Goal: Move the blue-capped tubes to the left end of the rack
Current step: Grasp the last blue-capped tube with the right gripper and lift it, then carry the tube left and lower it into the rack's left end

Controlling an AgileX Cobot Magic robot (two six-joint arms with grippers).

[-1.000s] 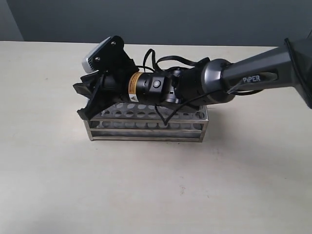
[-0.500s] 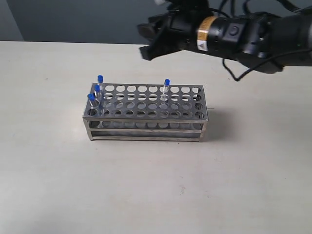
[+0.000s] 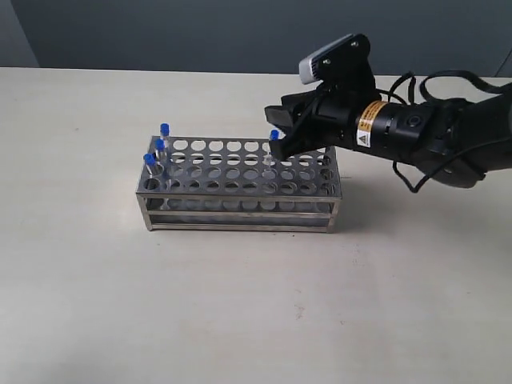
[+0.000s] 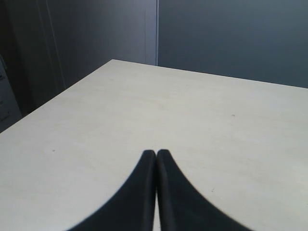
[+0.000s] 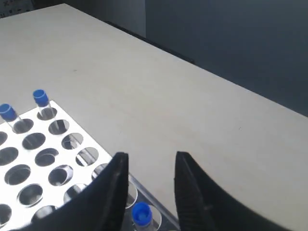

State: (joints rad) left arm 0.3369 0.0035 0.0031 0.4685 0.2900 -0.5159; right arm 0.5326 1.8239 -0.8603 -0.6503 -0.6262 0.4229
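The exterior view is showing the rack point(image 3: 240, 188) standing lengthwise nearer the bench's point(image 3: 256, 320) far edge, with three blue-capped tubes point(image 3: 159, 145) sitting at its end toward the left edge. The fourth tube point(image 3: 274, 135) is standing further toward the right edge, and the right pincer point(image 3: 280, 138) is hovering at it. The right wrist view is showing that pincer point(image 5: 150, 156) gaping partway and gripping nothing, with the fourth tube point(image 5: 141, 211) standing between its fingers; I cannot tell if they touch. Only the left wrist view is catching the left pincer point(image 4: 156, 152), pressed closed over the bench and holding nothing.

Four blue-capped tubes point(image 3: 159, 146), one rack point(image 3: 238, 197)
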